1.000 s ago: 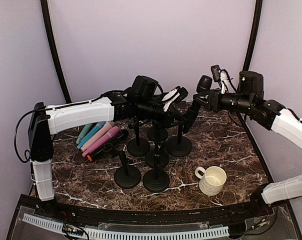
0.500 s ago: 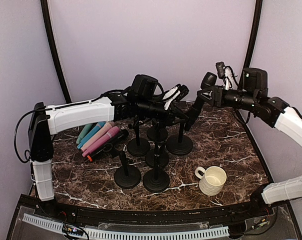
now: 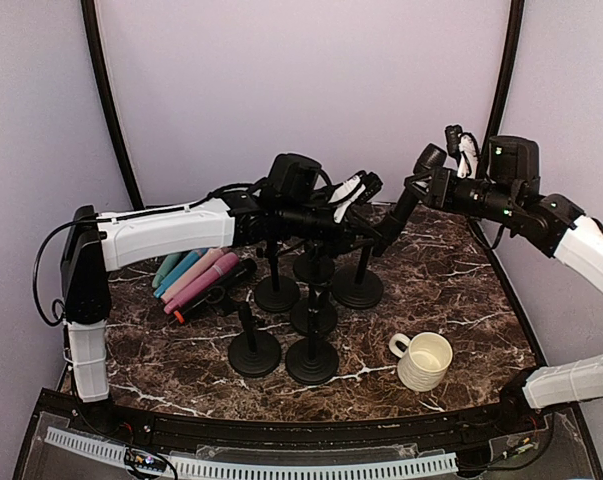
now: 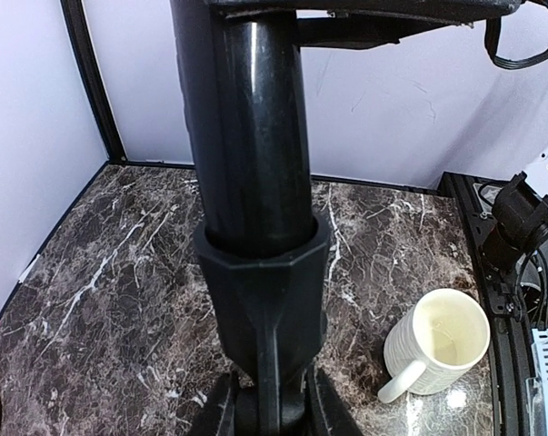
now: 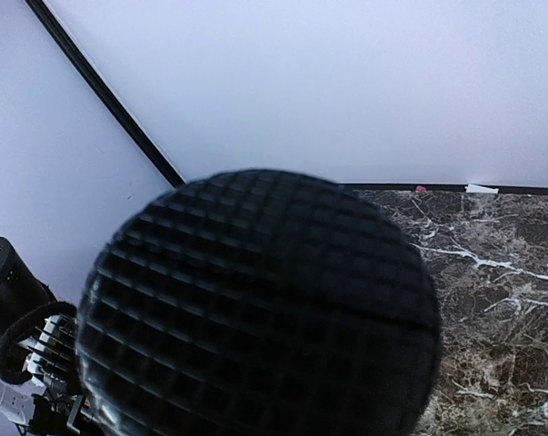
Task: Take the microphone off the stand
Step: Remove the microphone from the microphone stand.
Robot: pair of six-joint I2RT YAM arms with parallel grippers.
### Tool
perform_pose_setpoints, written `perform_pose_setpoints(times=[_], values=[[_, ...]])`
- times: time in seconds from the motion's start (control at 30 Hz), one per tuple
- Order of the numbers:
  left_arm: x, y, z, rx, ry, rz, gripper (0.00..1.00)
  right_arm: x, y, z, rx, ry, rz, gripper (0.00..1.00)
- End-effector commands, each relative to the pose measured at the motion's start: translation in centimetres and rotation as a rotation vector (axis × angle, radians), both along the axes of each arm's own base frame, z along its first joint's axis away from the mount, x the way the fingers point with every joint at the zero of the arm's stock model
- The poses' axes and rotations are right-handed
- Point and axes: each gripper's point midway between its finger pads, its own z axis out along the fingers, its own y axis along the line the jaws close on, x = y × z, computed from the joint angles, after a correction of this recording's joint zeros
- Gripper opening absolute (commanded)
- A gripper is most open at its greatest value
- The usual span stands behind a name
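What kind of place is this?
Probably a robot test booth: plain lilac walls enclose a marble-patterned table, where a left arm and right arm work among little microphone stands.

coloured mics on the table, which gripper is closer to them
Left. The left gripper is clamped on a stand to the right of the coloured mics; the right gripper is farther right, holding the black mic.

The right gripper point(image 3: 422, 190) clasps a black microphone point(image 3: 395, 218), tilted, its lower end at the top of the far-right stand point(image 3: 359, 285), which the left gripper point(image 3: 359, 225) clamps. More black stands point(image 3: 255, 352) cluster in the middle of the marble table point(image 3: 471, 290). Coloured microphones point(image 3: 196, 275) lie to the left, and a white mug point(image 3: 422, 360) stands near right.
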Motion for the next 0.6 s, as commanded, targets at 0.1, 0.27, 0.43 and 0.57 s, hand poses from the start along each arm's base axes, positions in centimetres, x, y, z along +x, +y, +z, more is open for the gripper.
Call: perform_pose_setpoints(times=[0.1,0.27,0.43,0.57], values=[[-1.0,0.6,-3.4,0.101,0.037,-0.025,0.0,0.2,-4.1,9.7,0.131,-0.267,-0.191,0.0],[-0.9,0.7,-3.7,0.111,0.039,-0.025,0.0,0.0,-4.4,10.0,0.124,-0.273,-0.197,0.0],[-0.7,0.7,-4.5,0.131,0.044,-0.015,0.0,-0.4,-4.8,10.3,0.138,-0.283,-0.206,0.0],[-0.8,0.8,-4.9,0.141,0.05,-0.017,0.0,-0.5,-4.9,10.4,0.134,-0.282,-0.212,0.0]])
